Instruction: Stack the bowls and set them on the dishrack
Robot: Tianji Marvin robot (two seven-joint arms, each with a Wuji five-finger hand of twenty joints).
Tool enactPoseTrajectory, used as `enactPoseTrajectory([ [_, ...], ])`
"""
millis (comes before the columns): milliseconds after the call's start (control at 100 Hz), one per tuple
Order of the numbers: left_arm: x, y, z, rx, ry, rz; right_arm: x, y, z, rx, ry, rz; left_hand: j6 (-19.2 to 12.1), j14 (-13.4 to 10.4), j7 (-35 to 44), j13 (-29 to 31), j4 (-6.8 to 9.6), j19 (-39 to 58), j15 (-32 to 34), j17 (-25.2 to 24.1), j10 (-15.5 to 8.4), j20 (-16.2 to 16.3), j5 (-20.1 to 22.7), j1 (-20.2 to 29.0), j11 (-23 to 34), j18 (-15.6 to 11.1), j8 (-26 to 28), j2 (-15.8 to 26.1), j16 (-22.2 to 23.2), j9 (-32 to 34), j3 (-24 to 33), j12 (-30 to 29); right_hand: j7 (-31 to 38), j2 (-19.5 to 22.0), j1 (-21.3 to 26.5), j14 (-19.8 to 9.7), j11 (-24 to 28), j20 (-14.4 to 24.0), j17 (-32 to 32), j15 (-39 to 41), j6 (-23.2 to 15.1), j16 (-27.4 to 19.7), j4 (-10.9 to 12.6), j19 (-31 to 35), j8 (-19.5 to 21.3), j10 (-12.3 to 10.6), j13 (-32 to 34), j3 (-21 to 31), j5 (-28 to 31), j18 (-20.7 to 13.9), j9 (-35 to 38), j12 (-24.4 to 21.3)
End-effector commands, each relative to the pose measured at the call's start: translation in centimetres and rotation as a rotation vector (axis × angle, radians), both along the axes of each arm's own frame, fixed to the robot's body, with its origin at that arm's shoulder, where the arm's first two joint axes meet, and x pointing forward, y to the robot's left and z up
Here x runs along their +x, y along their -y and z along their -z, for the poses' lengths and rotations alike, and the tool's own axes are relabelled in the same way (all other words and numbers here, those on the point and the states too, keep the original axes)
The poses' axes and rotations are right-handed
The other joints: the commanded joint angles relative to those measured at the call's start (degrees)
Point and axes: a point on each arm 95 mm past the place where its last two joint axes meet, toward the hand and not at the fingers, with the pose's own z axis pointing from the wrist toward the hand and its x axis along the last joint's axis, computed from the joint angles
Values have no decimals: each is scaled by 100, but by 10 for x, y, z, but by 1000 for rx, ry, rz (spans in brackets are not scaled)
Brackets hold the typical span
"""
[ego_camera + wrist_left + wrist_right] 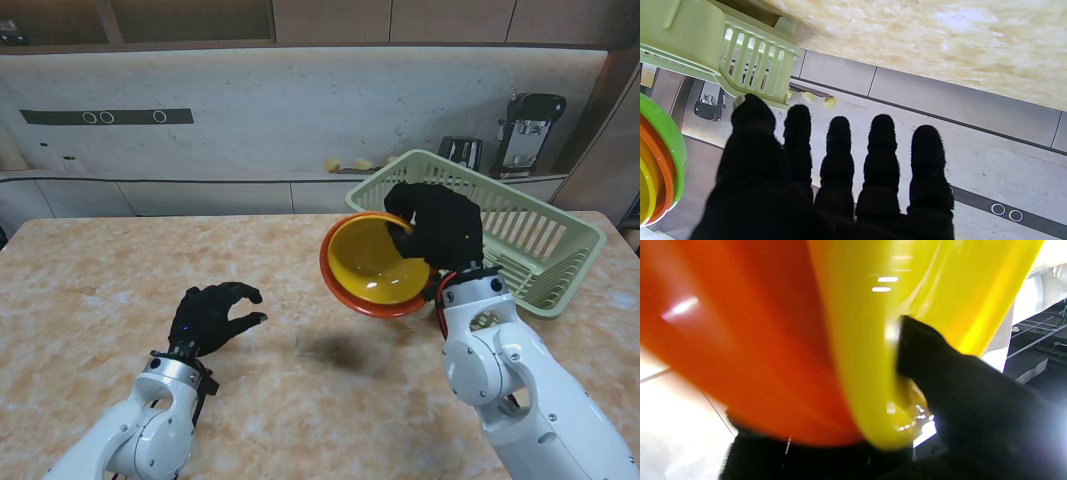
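The table [120,260] is seen from above by the stand view. The dishrack [750,60] is shared with the left wrist view. The stacked bowls [840,340] are seen very closely by the right wrist view.

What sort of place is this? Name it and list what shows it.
Most likely a kitchen or a mock-up of one: a stone-patterned counter, a green dishrack at its far right, small appliances on the back ledge, and cabinet fronts under it. The right robot hand holds stacked bowls.

Kitchen: marble-look counter [300,270], green dishrack [545,235], countertop appliance [527,130].
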Motion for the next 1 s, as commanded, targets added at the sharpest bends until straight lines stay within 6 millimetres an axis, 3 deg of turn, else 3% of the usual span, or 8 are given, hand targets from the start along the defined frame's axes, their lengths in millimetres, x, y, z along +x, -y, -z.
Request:
enactPoseTrajectory([
  [0,-1,2,1,-2,-15,9,1,4,-18,-15,41,-1,-61,42,91,80,156,36,-10,-37,-10,72,85,228,4,106,134,108,12,112,-61,7,1883,1524,1378,-612,-74,169,146,-291,-1726,12,799,17,415,-868,292,1380,1382,-161,184,101],
  [520,1,5,3,-6,-25,21,13,52,-54,-137,108,115,-59,47,91,81,157,33,-10,-40,-14,71,85,227,2,101,136,105,12,110,-61,7,1882,1596,1377,-659,-86,302,125,-382,-1793,62,786,-92,427,-929,299,1310,1369,-221,161,102],
  [990,2,5,3,-6,-25,23,39,88,-64,-200,101,253,-65,46,90,83,157,34,-11,-40,-5,72,86,226,2,97,136,105,12,116,-62,7,1894,1683,1385,-698,-70,339,91,-477,-1815,91,758,-241,419,-974,217,1222,1289,-290,56,81],
])
